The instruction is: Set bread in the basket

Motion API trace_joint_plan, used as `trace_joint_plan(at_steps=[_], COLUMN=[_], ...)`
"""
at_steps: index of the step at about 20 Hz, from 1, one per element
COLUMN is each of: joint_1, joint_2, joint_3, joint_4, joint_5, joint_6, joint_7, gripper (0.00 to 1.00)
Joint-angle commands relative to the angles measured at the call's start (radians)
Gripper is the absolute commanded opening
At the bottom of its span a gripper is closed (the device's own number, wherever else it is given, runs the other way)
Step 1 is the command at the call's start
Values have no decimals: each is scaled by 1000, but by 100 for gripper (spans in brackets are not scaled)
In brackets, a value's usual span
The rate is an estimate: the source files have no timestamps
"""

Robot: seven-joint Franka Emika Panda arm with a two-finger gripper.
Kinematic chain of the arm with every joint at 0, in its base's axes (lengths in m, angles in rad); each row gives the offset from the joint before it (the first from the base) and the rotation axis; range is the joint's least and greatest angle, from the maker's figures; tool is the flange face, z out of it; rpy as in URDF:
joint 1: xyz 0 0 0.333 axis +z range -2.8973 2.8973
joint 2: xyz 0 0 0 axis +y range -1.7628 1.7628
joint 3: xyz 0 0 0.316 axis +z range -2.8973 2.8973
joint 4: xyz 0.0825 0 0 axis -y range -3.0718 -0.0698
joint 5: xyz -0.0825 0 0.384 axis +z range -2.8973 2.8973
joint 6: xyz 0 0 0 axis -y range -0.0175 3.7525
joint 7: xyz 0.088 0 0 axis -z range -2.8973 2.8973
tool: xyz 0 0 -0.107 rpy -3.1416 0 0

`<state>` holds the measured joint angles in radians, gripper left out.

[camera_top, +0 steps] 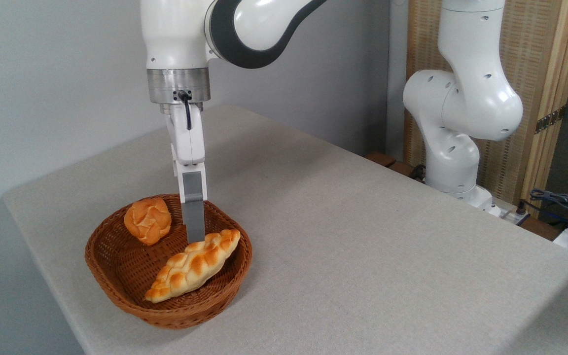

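My end effector (195, 239) hangs vertical, tips at the braided loaf's (193, 265) upper side; I cannot tell its grip. The loaf lies in the wicker basket (116, 291) beside a round bun (147, 220) on the tabletop (363, 236).

No readable text, labels or numbers anywhere.
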<state>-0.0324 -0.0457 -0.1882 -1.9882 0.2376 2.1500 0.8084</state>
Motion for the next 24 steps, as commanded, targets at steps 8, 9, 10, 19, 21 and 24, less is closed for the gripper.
trace_joint_plan(at_steps=[8, 9, 10, 19, 21, 24], joint_1=[-70, -78, -78, -64, -63, -61], joint_2=[-82, -74, -68, -3, -5, -10], joint_3=[173, 186, 187, 208, 210, 208], joint_4=[179, 204, 227, 350, 351, 350], joint_5=[-158, -169, -187, -248, -242, -239], joint_6=[-379, -409, -438, -587, -588, -587], joint_7=[-141, -137, -127, -69, -78, -78], gripper=[100, 100, 100, 100, 100, 100])
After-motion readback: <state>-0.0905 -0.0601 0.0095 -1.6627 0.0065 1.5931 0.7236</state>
